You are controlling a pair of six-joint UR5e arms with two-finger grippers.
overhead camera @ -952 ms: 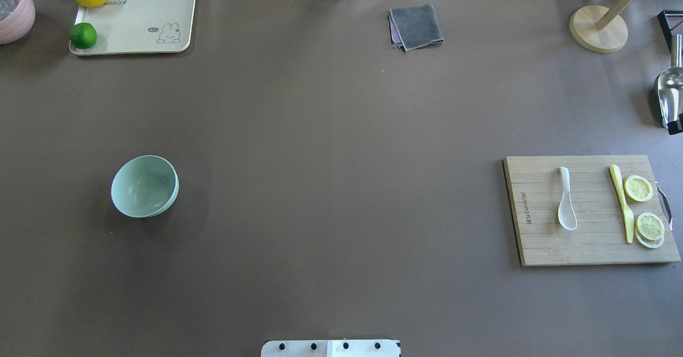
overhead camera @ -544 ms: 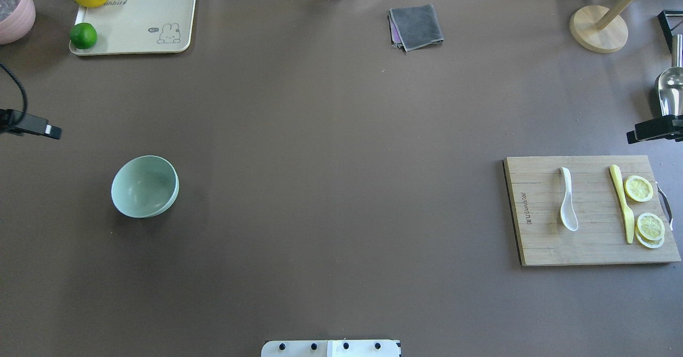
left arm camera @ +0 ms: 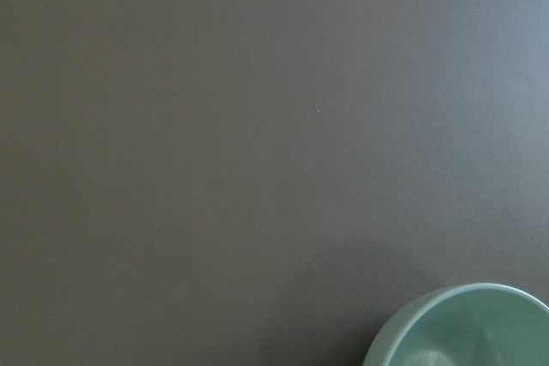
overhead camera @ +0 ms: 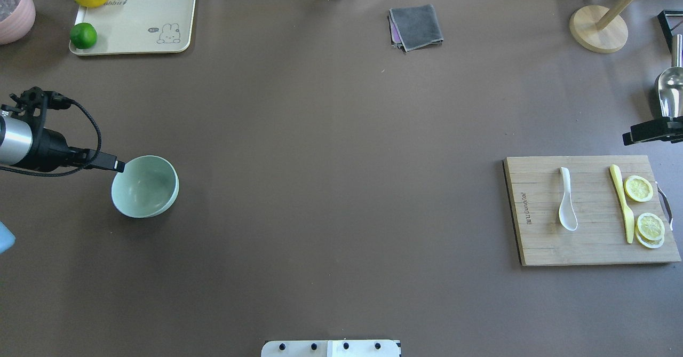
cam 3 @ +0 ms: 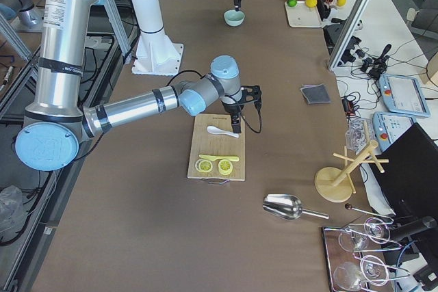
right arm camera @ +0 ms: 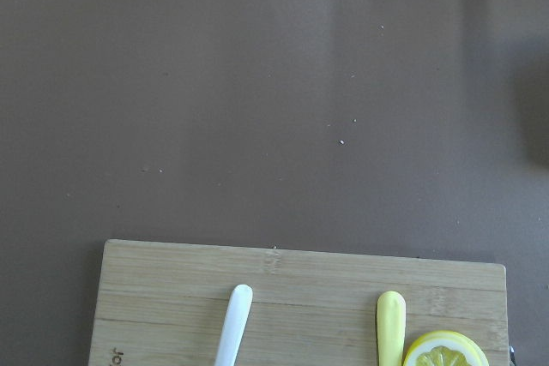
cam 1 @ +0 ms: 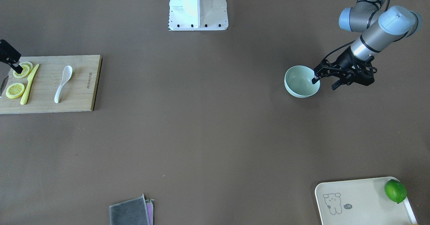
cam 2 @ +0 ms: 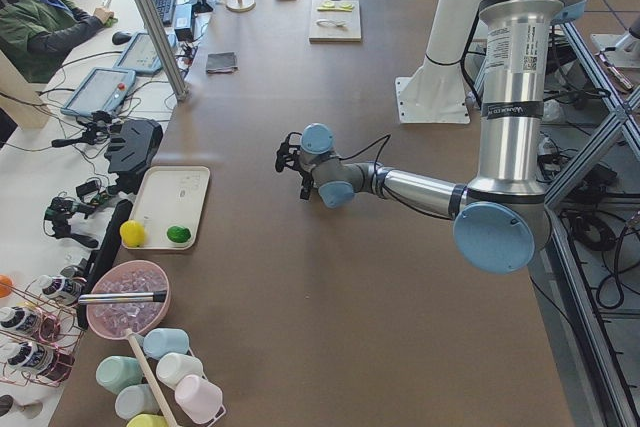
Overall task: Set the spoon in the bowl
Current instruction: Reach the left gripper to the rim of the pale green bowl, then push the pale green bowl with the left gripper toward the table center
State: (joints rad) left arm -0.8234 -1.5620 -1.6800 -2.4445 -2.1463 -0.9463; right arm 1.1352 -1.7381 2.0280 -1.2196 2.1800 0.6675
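Observation:
The white spoon (overhead camera: 567, 199) lies on a wooden cutting board (overhead camera: 539, 242) at the right, scoop toward the robot; it also shows in the front view (cam 1: 63, 83). The mint-green bowl (overhead camera: 144, 186) stands empty at the left. My left gripper (cam 1: 324, 83) is open and hovers beside the bowl (cam 1: 301, 81), one finger at its rim. My right gripper (overhead camera: 640, 133) hangs above the board's far right corner, apart from the spoon. Only one of its fingers shows, so I cannot tell whether it is open. The right wrist view shows the spoon's handle tip (right arm camera: 233, 323).
A yellow-green knife (overhead camera: 621, 202) and lemon slices (overhead camera: 638, 188) share the board. A cream tray (overhead camera: 133, 21) with a lime and a lemon sits far left. A grey cloth (overhead camera: 416, 26), a wooden stand (overhead camera: 597, 29) and a metal scoop (overhead camera: 669, 90) lie along the far and right edges.
The left arm came in from the left edge and moved its gripper to the bowl's rim. The right gripper came in slightly from the right edge. Spoon and bowl have not moved.

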